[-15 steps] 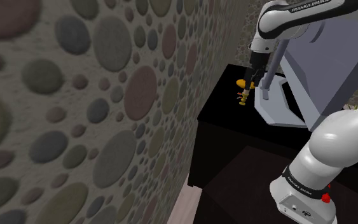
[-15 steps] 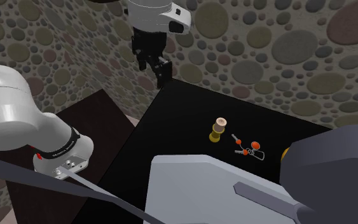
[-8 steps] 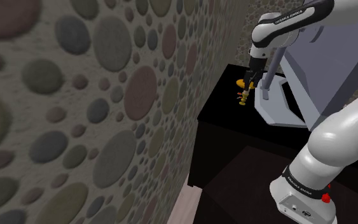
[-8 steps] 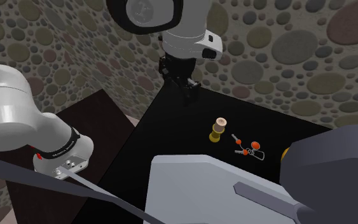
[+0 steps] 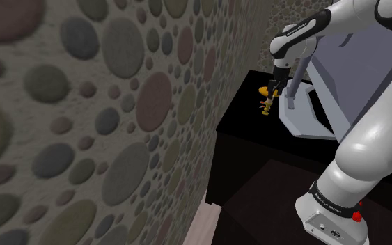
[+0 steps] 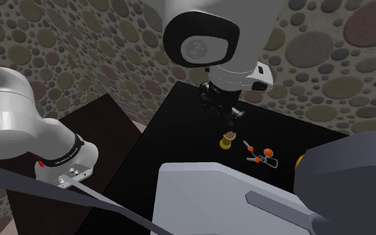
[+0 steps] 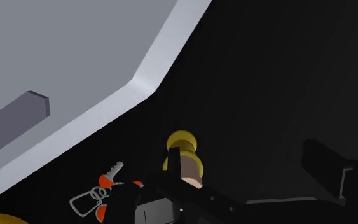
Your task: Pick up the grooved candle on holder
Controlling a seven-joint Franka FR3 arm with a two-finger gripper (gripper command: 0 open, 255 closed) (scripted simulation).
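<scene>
the black gripper (image 6: 234,121) is seen just above the candle on holder (image 6: 227,142), a pale stub set upright on a yellow stand on the black table (image 6: 179,127). a bunch of keys (image 6: 260,155) with red tags is laid just beside it. in the wrist view the fingers are held apart with nothing clasped, and the candle is found close by one finger. "franka emika" is printed on the arm (image 5: 297,30).

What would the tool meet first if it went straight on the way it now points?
Probably the candle on its yellow holder, just under the open tool, though depth is unclear.
</scene>
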